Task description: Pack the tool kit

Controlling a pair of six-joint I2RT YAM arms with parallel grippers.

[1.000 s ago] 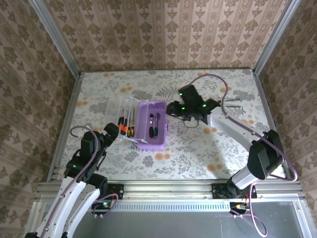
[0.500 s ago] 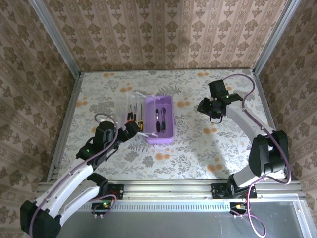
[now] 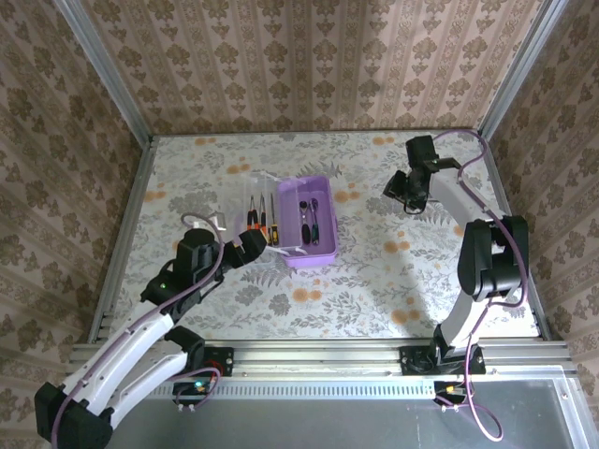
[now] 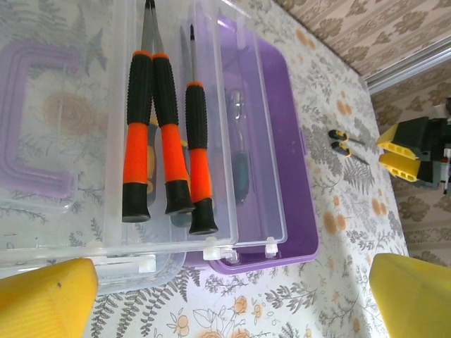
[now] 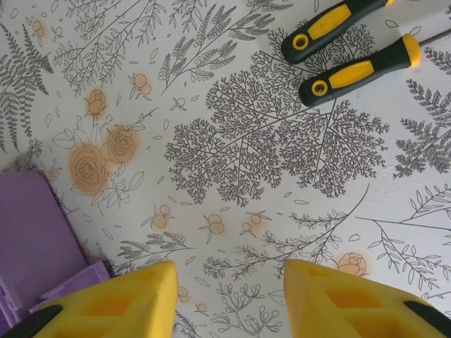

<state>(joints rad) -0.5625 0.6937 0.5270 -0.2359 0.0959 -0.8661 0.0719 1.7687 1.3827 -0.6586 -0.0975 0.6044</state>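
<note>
Two hands are in view, both empty. The left hand (image 3: pixel 245 245) sits just beside the near-left corner of the purple case (image 3: pixel 324 258), with its yellow fingers (image 4: pixel 46 299) spread fully apart and nothing between them. The right hand (image 3: pixel 404 192) hangs well to the right of the case over the floral counter (image 3: pixel 374 290). Its fingers (image 5: pixel 116 303) are also apart and grip nothing.

The case stands open near the middle of the counter. A clear plastic section (image 4: pixel 120 42) lies along the left side of the case and partly overlaps its purple base (image 4: pixel 278 84). Whether this section is the hinged lid alone or also a separate insert tray cannot be told through the transparent layers. A purple handle outline (image 4: pixel 35 120) shows on the far-left portion of the clear section.

Three screwdrivers with orange-and-black handles (image 4: pixel 169 141) lie side by side in the clear section, handles toward the left hand. A teal-handled tool (image 4: pixel 242 179) lies inside the purple base, seen through the clear plastic.

Two screwdrivers with yellow-and-black handles (image 5: pixel 338 17) (image 5: pixel 359 70) lie on the bare counter to the right of the case, close together and roughly parallel, ahead of the right hand. One corner of the case (image 5: pixel 28 225) appears at the left edge of the right wrist view.
</note>
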